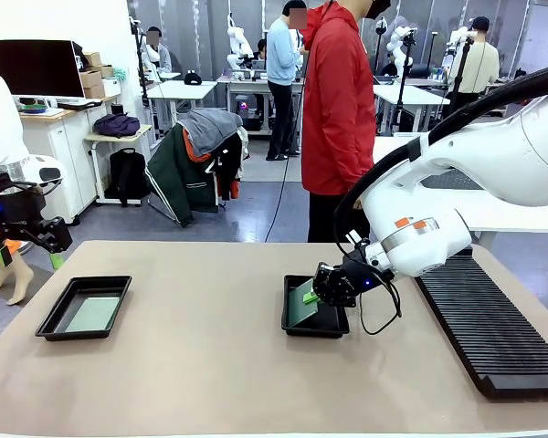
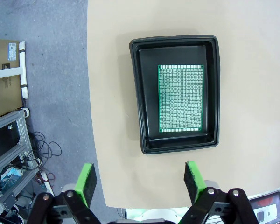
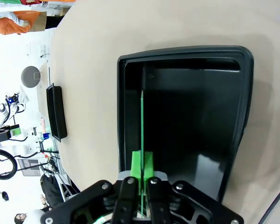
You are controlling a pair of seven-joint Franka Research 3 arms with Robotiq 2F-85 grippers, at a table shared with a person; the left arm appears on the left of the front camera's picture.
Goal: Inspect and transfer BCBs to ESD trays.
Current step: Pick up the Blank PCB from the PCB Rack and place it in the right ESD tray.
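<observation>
1. The right pincer has its two green pads closed on the edge of a thin green rectangular circuit board; in the right wrist view the board stands on edge, running from between the pads into the tray
2. This board sits tilted inside a shallow black plastic tray with a raised rim, near the middle of the beige surface
3. A long black ribbed rack lies just right of that tray
4. A second matching black tray rests at the left, holding a second green perforated board flat on its floor
5. The left pincer hangs above the surface edge, jaws wide apart, holding nothing
6. A person in a red jacket stands at the far side
</observation>
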